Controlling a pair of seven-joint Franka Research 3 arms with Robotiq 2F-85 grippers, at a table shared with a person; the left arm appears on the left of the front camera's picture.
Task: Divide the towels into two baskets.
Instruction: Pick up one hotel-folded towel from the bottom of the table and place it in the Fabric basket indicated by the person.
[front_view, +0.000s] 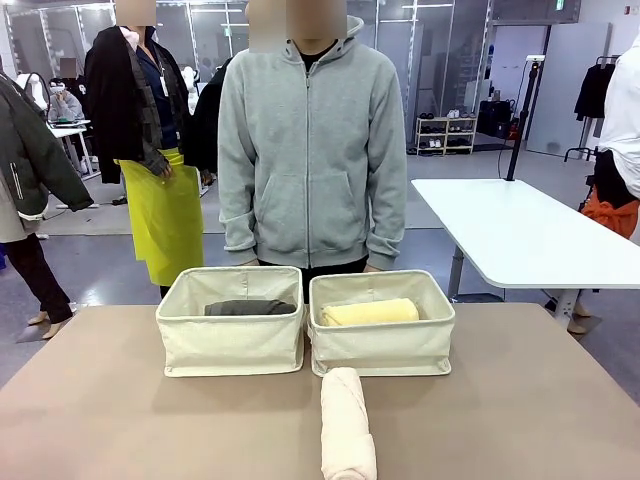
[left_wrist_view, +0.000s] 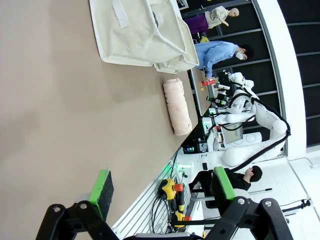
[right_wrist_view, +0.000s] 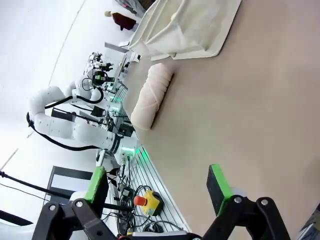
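Pale roll (front_view: 347, 425) lies on the worktop (front_view: 120, 400), ahead of both grippers and well apart from each.

Left gripper (left_wrist_view: 162, 187): released, fingers spread wide, nothing between the green pads (left_wrist_view: 101, 187). The robot-side edge of the worktop shows between its fingers.

Right gripper (right_wrist_view: 156, 184): also released and empty, with the same worktop edge crossing between its fingers.

Edges and room: bare worktop lies between each gripper and the roll, and on both flanks of the roll. Pale roll has its near end close to the robot-side edge. Its far end sits just beside the front wall of the right basket (front_view: 382, 345), near the seam with the left basket (front_view: 230, 350); whether it touches cannot be told. The two baskets stand side by side, beyond the roll from either gripper. A person (front_view: 310, 150) in a grey hooded top stands behind them.

Axis: Pale roll runs lengthwise from the baskets toward the robot-side edge, roughly square to their front walls. Dark grey roll (front_view: 250, 307) lies in the left basket and yellow roll (front_view: 370, 312) in the right. Each has its long axis along its basket's front wall, crosswise to the roll on the worktop.
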